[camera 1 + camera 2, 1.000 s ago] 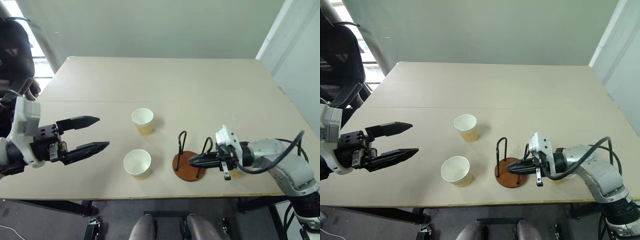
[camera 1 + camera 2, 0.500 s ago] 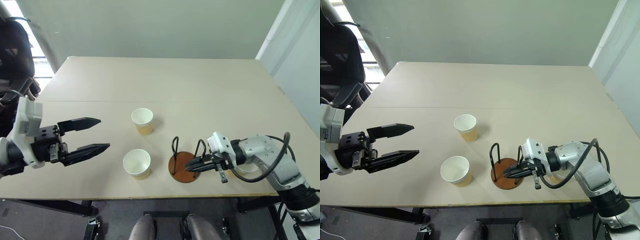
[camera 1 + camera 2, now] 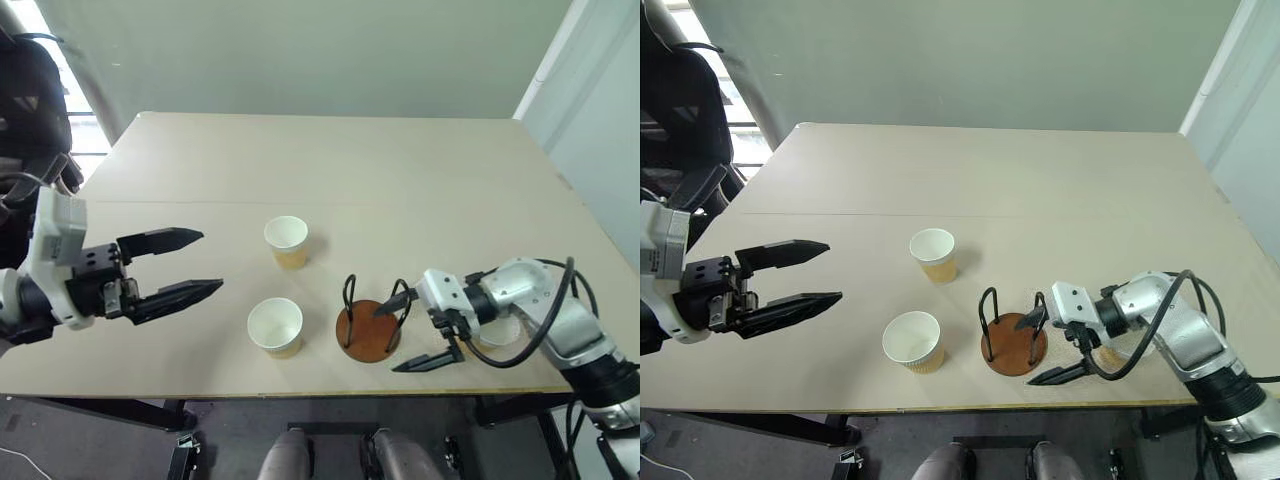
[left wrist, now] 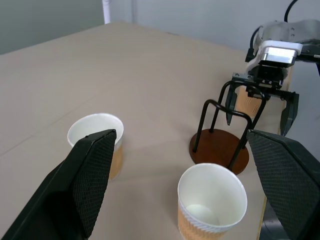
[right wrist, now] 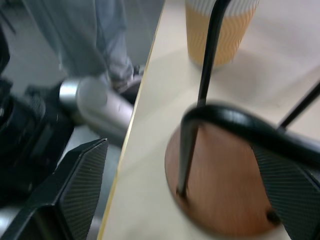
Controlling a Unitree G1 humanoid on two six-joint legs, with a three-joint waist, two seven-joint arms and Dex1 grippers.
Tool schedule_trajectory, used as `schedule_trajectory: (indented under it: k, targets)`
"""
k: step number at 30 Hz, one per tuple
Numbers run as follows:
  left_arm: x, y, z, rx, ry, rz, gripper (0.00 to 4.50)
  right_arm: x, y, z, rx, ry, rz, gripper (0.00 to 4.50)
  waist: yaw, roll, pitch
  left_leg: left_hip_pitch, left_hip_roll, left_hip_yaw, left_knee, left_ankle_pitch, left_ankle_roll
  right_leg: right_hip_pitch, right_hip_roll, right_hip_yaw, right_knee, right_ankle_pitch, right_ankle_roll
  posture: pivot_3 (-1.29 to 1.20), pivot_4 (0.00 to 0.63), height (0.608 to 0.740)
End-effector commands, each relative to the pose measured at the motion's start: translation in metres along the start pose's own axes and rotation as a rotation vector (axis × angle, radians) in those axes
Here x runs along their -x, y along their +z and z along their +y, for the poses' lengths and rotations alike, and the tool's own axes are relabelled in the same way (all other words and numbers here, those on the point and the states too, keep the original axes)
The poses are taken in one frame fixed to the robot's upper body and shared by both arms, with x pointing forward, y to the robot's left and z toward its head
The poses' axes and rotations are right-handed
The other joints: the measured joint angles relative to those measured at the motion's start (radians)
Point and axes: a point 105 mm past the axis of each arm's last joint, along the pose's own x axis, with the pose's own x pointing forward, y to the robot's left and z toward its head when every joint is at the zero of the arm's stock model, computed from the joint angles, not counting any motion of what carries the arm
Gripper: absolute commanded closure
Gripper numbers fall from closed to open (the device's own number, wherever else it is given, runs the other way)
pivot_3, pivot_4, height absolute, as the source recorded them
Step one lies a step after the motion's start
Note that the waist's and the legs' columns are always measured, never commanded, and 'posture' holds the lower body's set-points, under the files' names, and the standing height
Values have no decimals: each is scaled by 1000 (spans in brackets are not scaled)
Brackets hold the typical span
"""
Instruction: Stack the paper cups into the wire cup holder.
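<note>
On the tan table (image 3: 400,170), our holder (image 3: 367,325) stood empty near the front edge, two cups (image 3: 286,241) (image 3: 275,326) just left. Our right gripper (image 3: 413,332) gaped beside the holder; our left gripper (image 3: 205,265) hung spread. Next, we judged, came grasping a cup.

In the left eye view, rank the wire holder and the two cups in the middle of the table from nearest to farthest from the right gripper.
From the right gripper:
1. Wire cup holder, right beside the open fingers, near the front table edge.
2. Front cup, past the holder toward the robot's left.
3. Back cup, farther up the table, also to the left.
</note>
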Motion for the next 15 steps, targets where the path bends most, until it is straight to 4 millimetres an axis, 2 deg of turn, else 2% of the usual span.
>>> schedule_trajectory:
  k: [1, 3, 6, 9, 11, 13, 15]
  targets:
    - [0, 18, 3, -92, -9, -19, 0, 25, 16, -2, 73, -28, 73, 31, 0, 0, 0, 0, 0, 0, 0, 0, 0, 0, 0, 0, 0, -1, -1, 0, 150, 740]
    - [1, 27, 5, -119, -15, -35, 0, 39, 19, -6, 109, -73, 132, 31, 1, 0, 0, 0, 0, 0, 0, 0, 0, 0, 0, 0, 0, -1, -1, 0, 150, 740]
    - [-8, 36, 0, -155, -95, -21, 0, 70, 36, -6, 108, -160, 160, 31, 3, 0, 1, 0, 0, 0, 0, 0, 0, 0, 0, 0, 0, -1, -1, 0, 150, 740]
    - [-25, 23, -29, -133, -302, 62, 0, 100, 40, 3, 51, -249, 232, 31, 10, 0, 1, -1, -1, 0, -1, 0, 0, 0, 0, 0, -1, -1, -1, 0, 150, 740]
    - [-25, 14, -38, -112, -376, 108, 0, 114, 34, 17, -36, -262, 272, 31, 12, -2, 1, -2, -1, 0, -1, -1, -1, 0, 0, 1, -2, -3, 0, 0, 150, 740]
    - [-25, 8, -32, -112, -372, 129, 0, 124, 18, 37, -163, -264, 321, 31, 14, -5, 0, -2, -1, 0, -1, -3, -3, 1, 0, 1, -1, -6, 1, 0, 150, 740]
    - [-28, 6, -27, -110, -369, 126, 0, 122, 0, 55, -234, -255, 370, 31, 20, -9, 0, -1, -1, -1, -1, -5, -5, 1, 0, 0, 0, -9, 4, 0, 150, 740]
